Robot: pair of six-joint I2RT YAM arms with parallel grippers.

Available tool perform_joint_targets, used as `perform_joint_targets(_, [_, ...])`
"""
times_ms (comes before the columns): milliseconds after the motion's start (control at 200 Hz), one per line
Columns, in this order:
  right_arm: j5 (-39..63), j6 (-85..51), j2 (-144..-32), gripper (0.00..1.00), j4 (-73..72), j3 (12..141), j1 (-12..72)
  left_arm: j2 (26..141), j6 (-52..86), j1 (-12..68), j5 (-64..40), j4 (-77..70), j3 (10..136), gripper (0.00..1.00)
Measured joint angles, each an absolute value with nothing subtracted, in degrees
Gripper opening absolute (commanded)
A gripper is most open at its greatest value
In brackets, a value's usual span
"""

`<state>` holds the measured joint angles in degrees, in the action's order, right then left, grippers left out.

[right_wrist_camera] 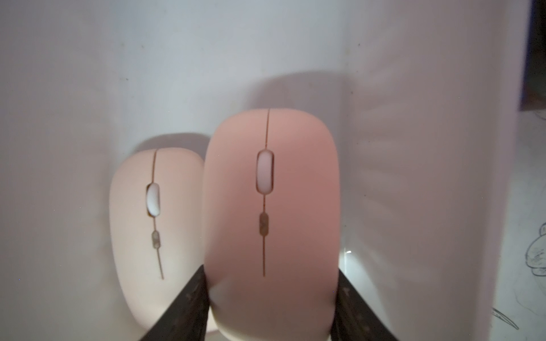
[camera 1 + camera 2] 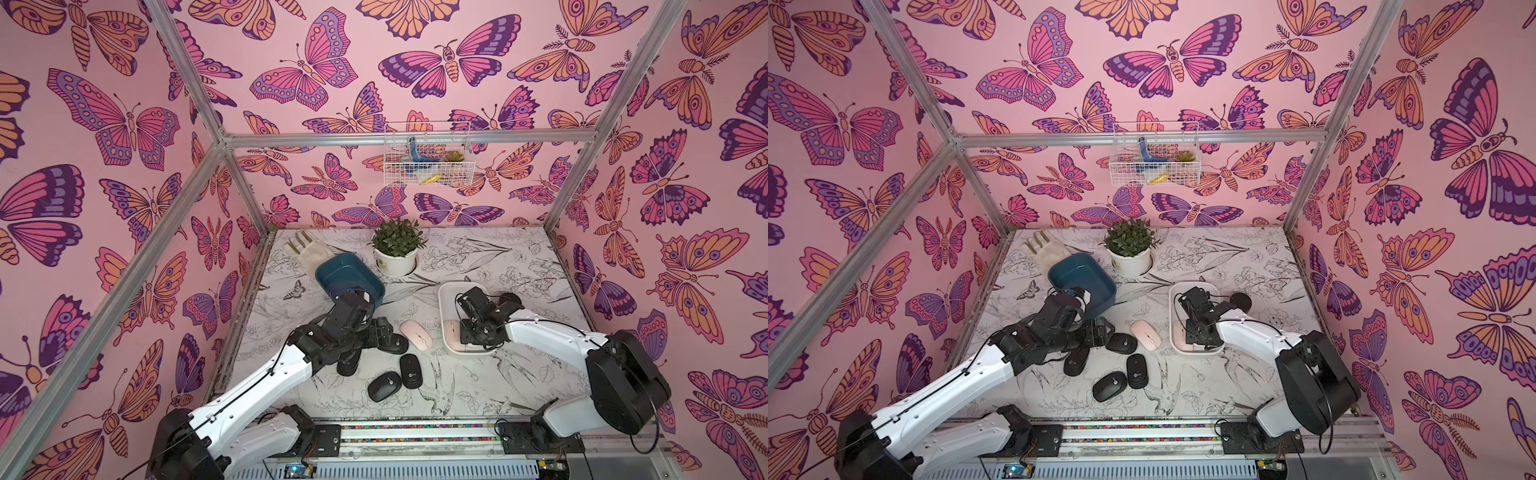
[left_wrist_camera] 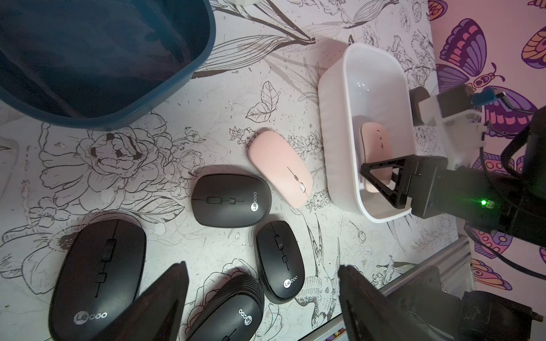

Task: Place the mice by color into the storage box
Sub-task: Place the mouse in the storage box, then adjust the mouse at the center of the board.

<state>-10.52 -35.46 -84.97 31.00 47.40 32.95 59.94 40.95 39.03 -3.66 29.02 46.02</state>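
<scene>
The right claw (image 1: 270, 295) is closed on a pink mouse (image 1: 270, 192), one dark finger (image 1: 189, 301) pressed against each long side, inside the white box (image 1: 88, 88). A second pink mouse (image 1: 147, 224) lies on the box floor just beside the gripped one, to its left in the right wrist view. In both top views the white box (image 2: 446, 291) sits right of centre on the desk (image 2: 519, 353), and the right claw reaches into its lower half. The third pink mouse (image 2: 416, 335) lies on the desk just left of the box, apart from its wall. The left claw (image 3: 261, 267) is open, fingers spread and holding nothing, above the four black mice (image 3: 230, 200) clustered at the centre of the desk. The blue box (image 2: 347, 270) stands to their upper left, partly behind the left arm's wrist.
</scene>
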Motion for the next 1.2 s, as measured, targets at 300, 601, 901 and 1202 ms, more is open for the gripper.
perform_joint_targets(300, [-10.39, -35.05, -81.71, 0.76, 30.98, 46.92, 32.73, 59.24, 40.97, 39.03, -3.95, 29.02, 46.02, 0.85])
perform_joint_targets(601, [-5.96, -36.23, -73.03, 0.14, 26.96, 48.51, 45.78, 57.74, 40.97, 39.03, -4.27, 29.08, 46.02, 0.84])
perform_joint_targets(901, [0.12, -40.42, -93.06, 0.03, 17.93, 53.63, 54.02, 56.47, 40.93, 38.96, -4.23, 30.44, 46.02, 0.84])
perform_joint_targets(1202, [0.62, -42.5, -99.37, 0.02, 16.75, 56.88, 55.13, 54.41, 40.77, 38.48, -3.55, 31.79, 45.69, 0.84])
